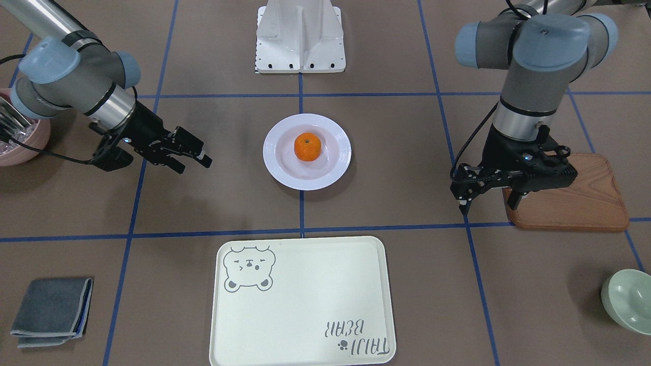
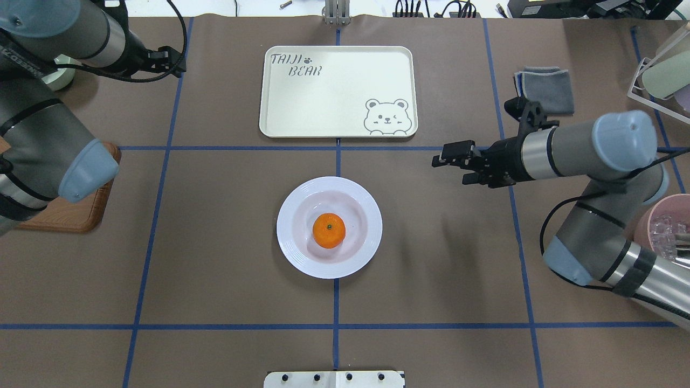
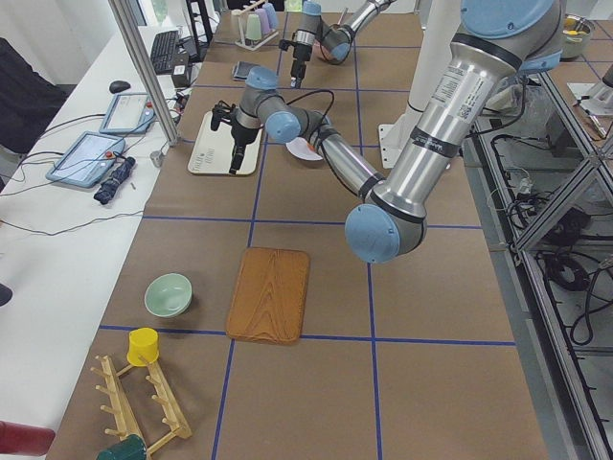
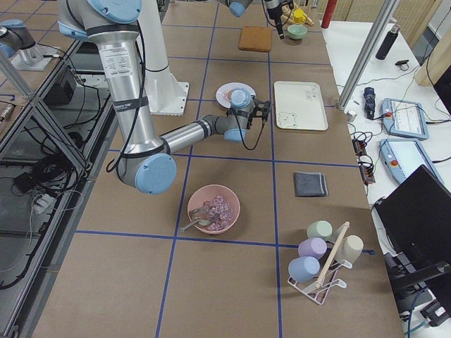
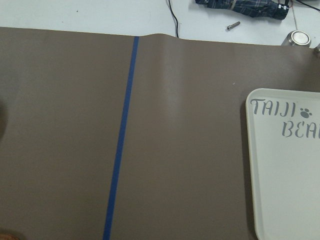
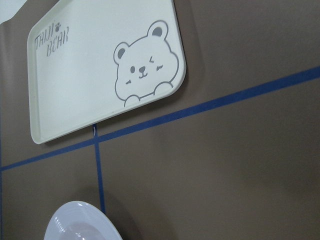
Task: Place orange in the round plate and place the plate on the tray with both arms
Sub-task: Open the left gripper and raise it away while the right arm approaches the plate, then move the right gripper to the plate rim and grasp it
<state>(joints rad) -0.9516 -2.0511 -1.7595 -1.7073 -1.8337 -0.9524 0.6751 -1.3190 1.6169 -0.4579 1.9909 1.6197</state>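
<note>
The orange [image 1: 307, 146] lies in the middle of the round plate [image 1: 277, 152], which stands on the table at the centre; in the overhead view the orange [image 2: 329, 230] sits in the plate [image 2: 291, 237]. The tray [image 1: 305, 315] lies bare on the operators' side of the plate, apart from it. My right gripper [image 1: 192, 162] hovers open and holds nothing, off to the plate's side by the tray's corner [image 6: 90, 75]. My left gripper [image 1: 489, 201] hangs open over bare table between a wooden board and the tray, far from the plate. The left wrist view shows table, the tray's edge [image 5: 280, 170] and the white desk beyond.
A brown wooden board [image 1: 574, 203] lies under my left arm. A pale green bowl [image 1: 628, 300] sits near it at the table's edge. A pink bowl [image 1: 23, 140] and a folded grey cloth [image 1: 51, 307] are on my right side. The robot's base [image 1: 300, 38] stands behind the plate.
</note>
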